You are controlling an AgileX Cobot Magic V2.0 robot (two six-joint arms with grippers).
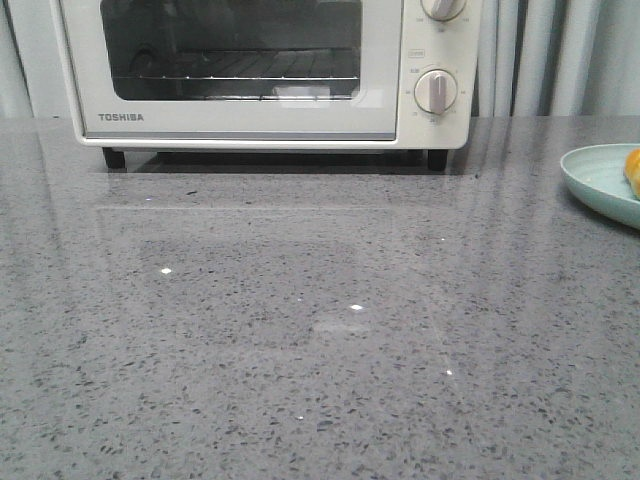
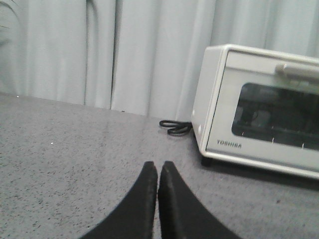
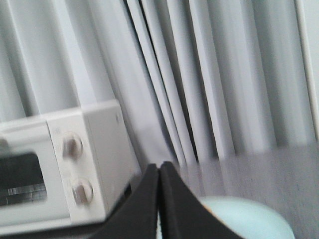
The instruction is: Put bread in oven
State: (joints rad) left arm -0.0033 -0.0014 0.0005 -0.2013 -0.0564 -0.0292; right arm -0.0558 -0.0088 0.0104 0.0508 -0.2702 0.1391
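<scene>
The oven (image 1: 265, 75) stands at the back of the grey counter (image 1: 300, 350) with its glass door shut, the wire rack (image 1: 235, 72) inside bare as far as the window shows. The bread (image 1: 633, 170) lies well off to the right on a pale blue plate (image 1: 600, 180), only its orange edge showing at the border of the front view. Judged from this, nothing of the task is done: the door is yet to be opened, the bread yet to be picked up and set on the rack.

Neither arm appears in the front view. The left gripper (image 2: 158, 172), seen from its wrist camera, has its black fingers (image 2: 144, 199) pressed together with nothing between them, hanging above bare counter well in front of the oven, a coiled black cord lying far beyond it at the oven's left side. The right gripper (image 3: 159, 174) is likewise closed and empty, held back in front of the plate to the right of the oven's two knobs (image 3: 77, 167); that picture is blurred.
</scene>
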